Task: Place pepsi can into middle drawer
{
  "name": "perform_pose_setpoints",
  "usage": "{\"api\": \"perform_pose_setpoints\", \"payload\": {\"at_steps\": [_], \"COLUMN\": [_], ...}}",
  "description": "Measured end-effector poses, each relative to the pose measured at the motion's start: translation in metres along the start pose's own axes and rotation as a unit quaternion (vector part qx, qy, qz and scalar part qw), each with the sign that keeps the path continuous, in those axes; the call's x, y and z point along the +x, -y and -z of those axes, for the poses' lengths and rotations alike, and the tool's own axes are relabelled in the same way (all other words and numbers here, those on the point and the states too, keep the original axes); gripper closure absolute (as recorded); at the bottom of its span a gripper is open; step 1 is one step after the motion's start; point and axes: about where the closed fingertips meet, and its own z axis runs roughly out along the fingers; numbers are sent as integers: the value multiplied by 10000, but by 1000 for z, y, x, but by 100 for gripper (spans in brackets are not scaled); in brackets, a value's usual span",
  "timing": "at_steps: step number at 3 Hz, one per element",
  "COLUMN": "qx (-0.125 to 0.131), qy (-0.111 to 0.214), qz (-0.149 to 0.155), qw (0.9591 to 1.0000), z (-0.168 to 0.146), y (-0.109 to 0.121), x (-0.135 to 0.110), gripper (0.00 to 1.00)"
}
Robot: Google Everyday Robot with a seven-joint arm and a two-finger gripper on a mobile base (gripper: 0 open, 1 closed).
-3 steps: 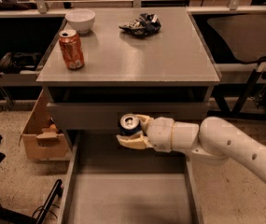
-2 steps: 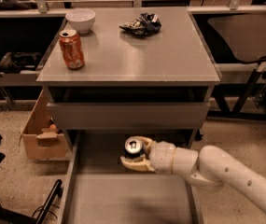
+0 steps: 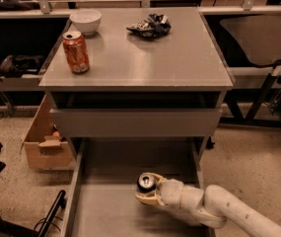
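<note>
We see a matte grey table (image 3: 179, 68), an orange-red can (image 3: 76, 52) by its left edge, a white bowl (image 3: 85, 21) at its far-left corner, and a dark blue-and-white crumpled bag (image 3: 150, 25) by its far edge. In the grey middle drawer (image 3: 105, 211), the cream gripper (image 3: 147, 191) has pale jaws around the dark, silver-topped pepsi can (image 3: 146, 182).

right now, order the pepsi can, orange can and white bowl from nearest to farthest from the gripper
The gripper is low in the middle drawer.
1. pepsi can, held in its jaws.
2. orange can, on the table, front left.
3. white bowl, on the table, back left.
</note>
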Motion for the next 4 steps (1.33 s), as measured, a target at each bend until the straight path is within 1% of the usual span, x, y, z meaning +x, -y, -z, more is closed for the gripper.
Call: {"api": "perform_pose_setpoints", "payload": {"at_steps": [1, 2, 3, 4], "qx": [-80, -187, -269, -281], "qy": [-7, -34, -101, -110], "qz": [-174, -256, -237, -233], "qw": [9998, 9995, 9993, 9993], "z": [-10, -24, -36, -38], "y": [9, 12, 9, 8], "x": [43, 67, 76, 77], "gripper": [100, 100, 100, 86]}}
